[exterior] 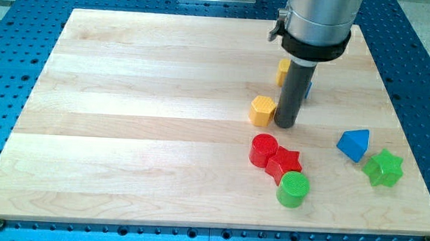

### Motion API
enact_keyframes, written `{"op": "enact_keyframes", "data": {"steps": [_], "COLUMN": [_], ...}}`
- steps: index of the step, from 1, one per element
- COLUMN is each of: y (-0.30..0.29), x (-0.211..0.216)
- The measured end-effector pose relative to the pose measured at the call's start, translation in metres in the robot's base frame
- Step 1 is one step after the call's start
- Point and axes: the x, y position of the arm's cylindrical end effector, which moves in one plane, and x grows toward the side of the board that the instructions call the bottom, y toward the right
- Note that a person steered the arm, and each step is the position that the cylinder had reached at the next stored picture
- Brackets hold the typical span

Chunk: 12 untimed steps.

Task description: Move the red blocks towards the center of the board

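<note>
A red cylinder and a red star touch each other on the wooden board, right of centre and toward the view's bottom. My tip rests on the board just above them, close beside the right side of a yellow hexagon. The rod rises to the arm's grey body at the view's top.
A green cylinder touches the red star from below. A blue triangular block and a green star lie at the right. A second yellow block and a blue block sit partly hidden behind the rod.
</note>
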Motion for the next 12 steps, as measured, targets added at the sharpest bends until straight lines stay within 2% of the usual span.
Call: {"op": "enact_keyframes", "data": {"steps": [1,2,3,4,6,7,8,9,10,11,12], "y": [0.013,0.023,-0.008,-0.069,-0.121,-0.142,-0.140,-0.113,-0.094,-0.040,0.010], "x": [0.049,0.073,0.104,0.102,0.087,0.110,0.080,0.031,0.031,0.038,0.020]}}
